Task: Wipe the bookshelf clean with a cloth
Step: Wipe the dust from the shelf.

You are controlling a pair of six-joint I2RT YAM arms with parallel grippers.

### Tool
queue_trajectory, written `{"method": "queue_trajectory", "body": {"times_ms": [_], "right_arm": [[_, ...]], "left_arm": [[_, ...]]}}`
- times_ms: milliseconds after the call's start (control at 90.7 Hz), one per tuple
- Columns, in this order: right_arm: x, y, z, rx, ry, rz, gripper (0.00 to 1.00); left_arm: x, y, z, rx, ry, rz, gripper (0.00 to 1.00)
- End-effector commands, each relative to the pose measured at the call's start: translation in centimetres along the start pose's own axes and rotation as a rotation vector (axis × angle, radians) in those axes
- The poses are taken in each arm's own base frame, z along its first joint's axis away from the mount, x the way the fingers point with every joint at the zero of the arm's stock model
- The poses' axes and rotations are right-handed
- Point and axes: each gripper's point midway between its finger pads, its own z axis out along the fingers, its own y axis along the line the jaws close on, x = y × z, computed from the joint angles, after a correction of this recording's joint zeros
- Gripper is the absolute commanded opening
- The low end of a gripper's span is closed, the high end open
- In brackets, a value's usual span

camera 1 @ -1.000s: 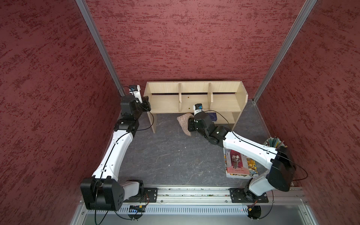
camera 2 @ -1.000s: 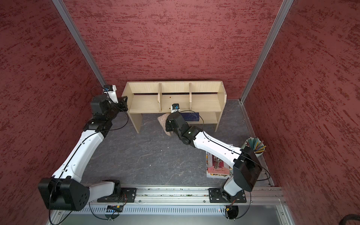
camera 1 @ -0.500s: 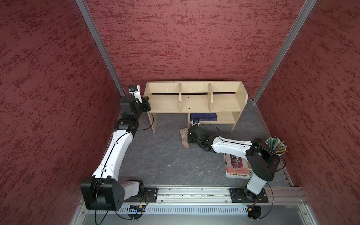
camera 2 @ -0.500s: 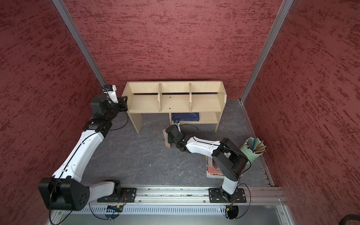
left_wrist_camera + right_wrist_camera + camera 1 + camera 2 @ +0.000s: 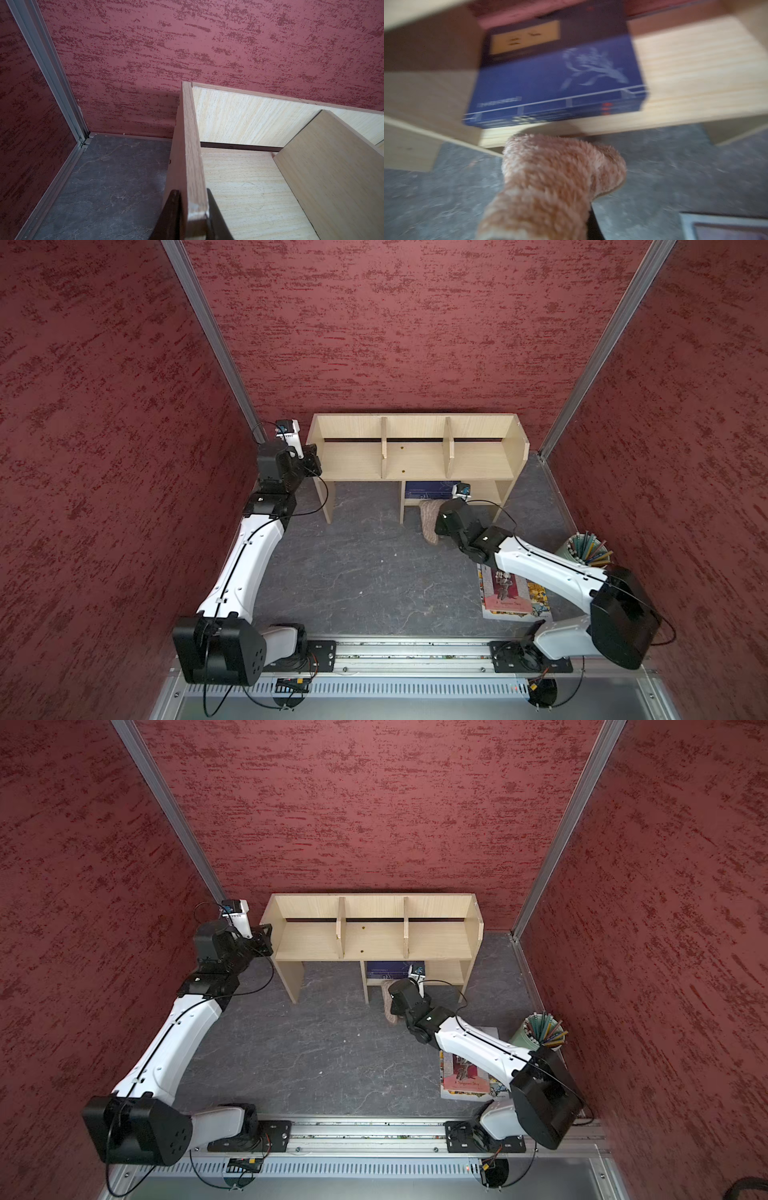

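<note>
The right wrist view is blurred, so the writing on the blue book (image 5: 556, 83) cannot be read. There the cloth (image 5: 550, 176) fills the foreground and hides nearly all of the right pincer (image 5: 571, 228). Only a dark piece of one finger (image 5: 592, 224) shows beside the fabric. In both top views the wrist of the arm covers this pincer from above. The left wrist view cuts off the left pincer (image 5: 194, 207) at the picture's edge, so only its two dark fingertips show. The right arm lies over a part of the picture book (image 5: 507, 593) on the tabletop (image 5: 374, 572), next to a cup of pencils (image 5: 584, 549).

The left pincer is narrow and grips the side panel of the bookshelf (image 5: 191, 166) at its front corner. One finger is on the outside of the panel and one on the inside.

The right pincer is fully closed and holds the bunched cloth. The cloth is low in front of the small lower shelf of the bookshelf (image 5: 415, 458), where the blue book lies. Its far end reaches the front edge of that shelf, but I cannot tell if it touches the wood. In a top view, its other end (image 5: 432, 537) hangs in the air over the tabletop.
</note>
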Motion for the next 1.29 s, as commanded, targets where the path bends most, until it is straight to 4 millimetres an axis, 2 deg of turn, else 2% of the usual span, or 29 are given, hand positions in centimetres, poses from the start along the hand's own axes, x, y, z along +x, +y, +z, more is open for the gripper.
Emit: {"method": "queue_trajectory", "body": {"times_ms": [0, 88, 187, 264, 320, 408, 518, 948, 1003, 1080, 1179, 1223, 1234, 1278], "right_arm": [[-1.6, -7.1, -0.7, 0.184, -0.016, 0.068, 0.0], [-3.3, -11.1, -1.7, 0.269, -0.038, 0.103, 0.0], [-4.7, -14.4, -2.3, 0.329, -0.056, 0.142, 0.0], [-5.3, -15.7, -2.0, 0.331, -0.046, 0.164, 0.0], [-5.6, -15.3, -1.5, 0.308, -0.037, 0.143, 0.0], [-5.1, -12.9, 0.0, 0.184, 0.008, 0.125, 0.0], [-3.5, -8.2, 1.0, 0.022, 0.039, 0.085, 0.0], [-0.6, 9.7, 0.4, -0.328, 0.061, 0.009, 0.0], [-1.1, 11.4, -0.4, -0.351, 0.047, -0.002, 0.0], [-3.1, 13.0, -2.1, -0.394, 0.001, 0.004, 0.0], [-6.0, 14.0, -4.2, -0.43, -0.061, 0.024, 0.0], [-6.5, 14.1, -4.5, -0.432, -0.071, 0.027, 0.0], [-7.4, 14.1, -5.4, -0.445, -0.091, 0.038, 0.0], [-8.1, 14.1, -6.0, -0.453, -0.109, 0.048, 0.0]], "left_arm": [[0.6, -1.1, 0.2, 0.072, 0.037, -0.117, 0.0], [0.6, -1.2, 0.0, 0.075, 0.032, -0.119, 0.0], [0.7, -1.3, -0.2, 0.08, 0.026, -0.12, 0.0], [0.9, -1.5, -0.3, 0.087, 0.027, -0.122, 0.0], [1.0, -1.8, -0.3, 0.093, 0.027, -0.122, 0.0], [1.4, -2.0, -0.2, 0.094, 0.032, -0.12, 0.0], [1.7, -1.9, 0.0, 0.083, 0.039, -0.129, 0.0], [2.3, -1.5, 0.1, 0.07, 0.036, -0.13, 0.0], [2.4, -1.5, 0.3, 0.068, 0.037, -0.13, 0.0], [2.6, -1.5, 0.4, 0.069, 0.04, -0.132, 0.0], [2.8, -1.3, 0.4, 0.066, 0.039, -0.134, 0.0], [2.9, -1.3, 0.4, 0.065, 0.037, -0.134, 0.0], [2.9, -1.3, 0.4, 0.065, 0.039, -0.134, 0.0], [3.1, -1.3, 0.4, 0.064, 0.04, -0.135, 0.0]]}}
